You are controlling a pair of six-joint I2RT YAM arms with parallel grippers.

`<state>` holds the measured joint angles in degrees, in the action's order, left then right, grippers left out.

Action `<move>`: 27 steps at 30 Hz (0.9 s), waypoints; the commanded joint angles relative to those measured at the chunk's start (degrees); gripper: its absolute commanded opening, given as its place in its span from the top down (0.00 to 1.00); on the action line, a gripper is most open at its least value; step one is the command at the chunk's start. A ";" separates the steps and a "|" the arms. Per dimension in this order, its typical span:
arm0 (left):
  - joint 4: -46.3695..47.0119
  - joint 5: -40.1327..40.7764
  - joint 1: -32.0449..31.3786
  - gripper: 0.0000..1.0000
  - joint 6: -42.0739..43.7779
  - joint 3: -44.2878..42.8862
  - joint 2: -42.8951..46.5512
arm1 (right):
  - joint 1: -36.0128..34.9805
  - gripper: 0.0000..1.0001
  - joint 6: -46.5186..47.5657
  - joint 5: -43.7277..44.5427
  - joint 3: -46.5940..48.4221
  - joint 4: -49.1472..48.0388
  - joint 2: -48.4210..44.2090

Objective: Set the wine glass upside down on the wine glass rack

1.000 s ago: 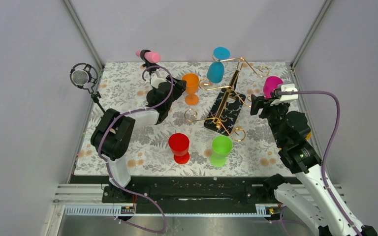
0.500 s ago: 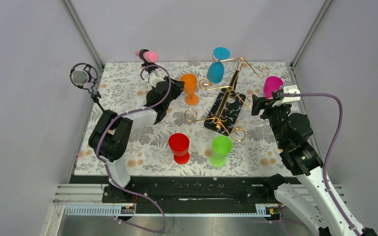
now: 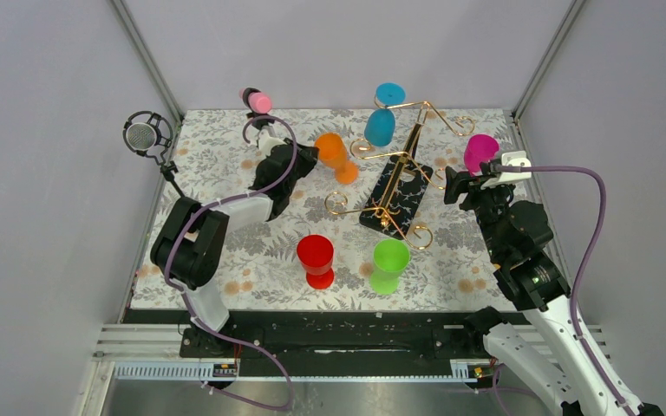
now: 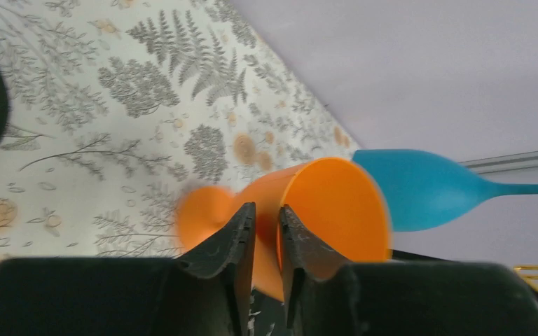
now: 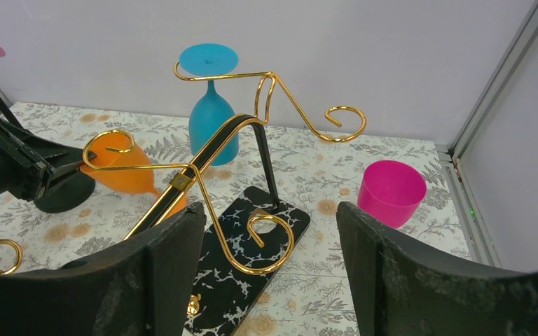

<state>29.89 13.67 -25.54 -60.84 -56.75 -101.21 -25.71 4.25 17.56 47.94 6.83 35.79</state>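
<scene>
Orange wine glass (image 3: 336, 154) – tilted, pinched by L gripper (image 3: 306, 159), just left of the wine glass rack (image 3: 396, 189).
Glass was plain opaque orange: rounded bowl, short stem, flat round foot. It leaned w/ bowl away from the rack and foot nearer it; couldn't tell if foot touched the table. L fingers (image 4: 235, 231) were pressed nearly together on the glass, at the rim of the bowl. R gripper (image 5: 270, 210) sat right of the rack, jaws spread wide, nothing between. Blue glass (image 3: 381, 126) hung upside down on the rack's far arm.
</scene>
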 commanded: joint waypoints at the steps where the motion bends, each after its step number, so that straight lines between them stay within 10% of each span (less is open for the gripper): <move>1: -6.48 -0.71 0.33 0.87 2.46 0.08 -0.13 | 0.14 0.23 0.33 1.61 -0.02 -2.41 -0.29; 7: -7.19 -0.69 0.33 1.00 3.18 -0.72 0.30 | 0.14 0.23 0.33 1.64 -0.20 -2.53 -0.19; 27: -3.98 -0.58 0.34 0.96 3.18 2.97 3.47 | 0.14 0.23 0.26 1.37 -0.47 -2.96 0.44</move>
<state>22.41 13.52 -25.52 -58.35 -55.44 -101.06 -25.71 4.25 17.56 47.53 6.68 36.05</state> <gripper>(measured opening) 0.010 0.769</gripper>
